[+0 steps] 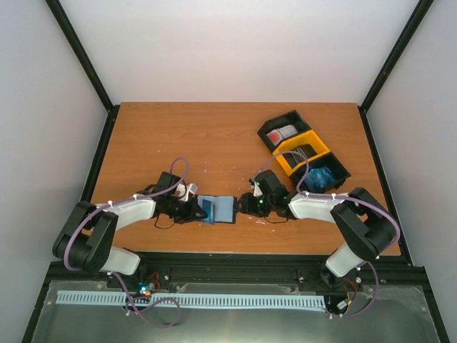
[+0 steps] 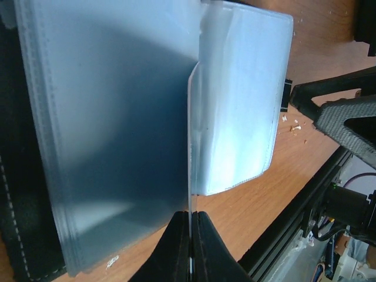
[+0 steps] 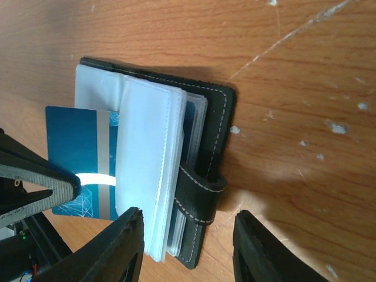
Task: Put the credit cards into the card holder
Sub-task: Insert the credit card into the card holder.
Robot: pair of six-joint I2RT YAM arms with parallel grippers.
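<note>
- We see the open small black leather card holder (image 3: 216, 126) lying flat on the brown wooden table (image 1: 214, 136), near its front edge, between the two grippers.
- Its long axis runs roughly left-to-right in the top view. The stitched spine and the closing tab (image 3: 197, 200) face the right arm.
- A stack of clear plastic sleeves (image 3: 147, 164) fans out from the spine toward the left arm.
- The deep teal-blue plastic credit card (image 3: 76, 153) carries a silver stripe that runs parallel to the holder's short edge.
- One long edge of the card is tucked under the sleeves, and the other points toward the left arm.
- The left gripper (image 2: 191, 226) pinches the card's outer edge, its fingers pressed narrow with the card edge-on between them.
- The right gripper (image 3: 188, 226) has its fingers partly open, one on each side of the holder's tab end. We cannot tell whether they touch it.
- A joined row of black and yellow plastic trays (image 1: 303, 152) sits toward the far right, well apart.
</note>
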